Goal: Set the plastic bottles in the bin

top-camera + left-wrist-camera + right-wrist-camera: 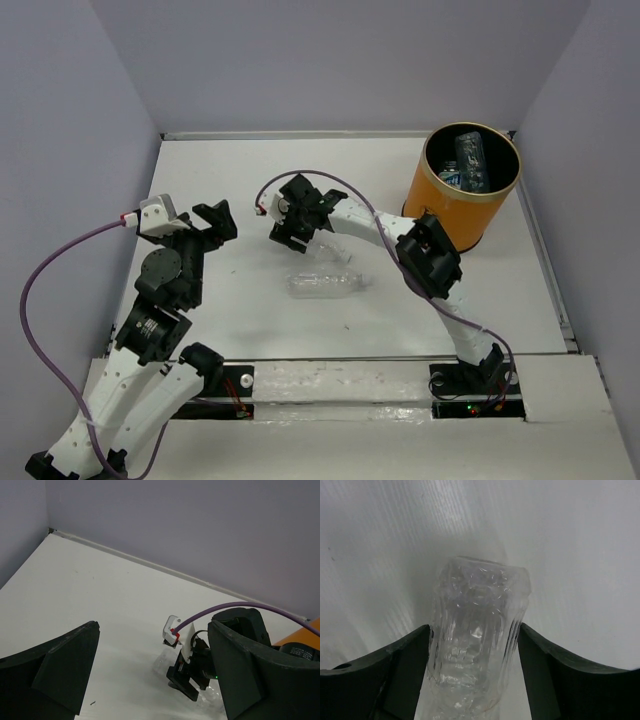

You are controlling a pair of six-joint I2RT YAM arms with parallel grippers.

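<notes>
the right hand (292, 232) was over the middle of the surface (250, 170), its two dark fingers (395, 675) set against either side of a clear ribbed bottle (477, 640) that lay there, well apart from the bin (440, 205). the orange bin stood in the far right corner with other plastic bottles (470, 160) inside it. the right arm's own white links (365, 230) lay across the line between bottle and bin. the left hand (222, 225) hung near the right one, to its left, spread wide and holding nothing, with a purple cable (40, 270) looping from its wrist. the surface was plain white and matte, enclosed on three sides by pale lilac walls (330, 60)
</notes>
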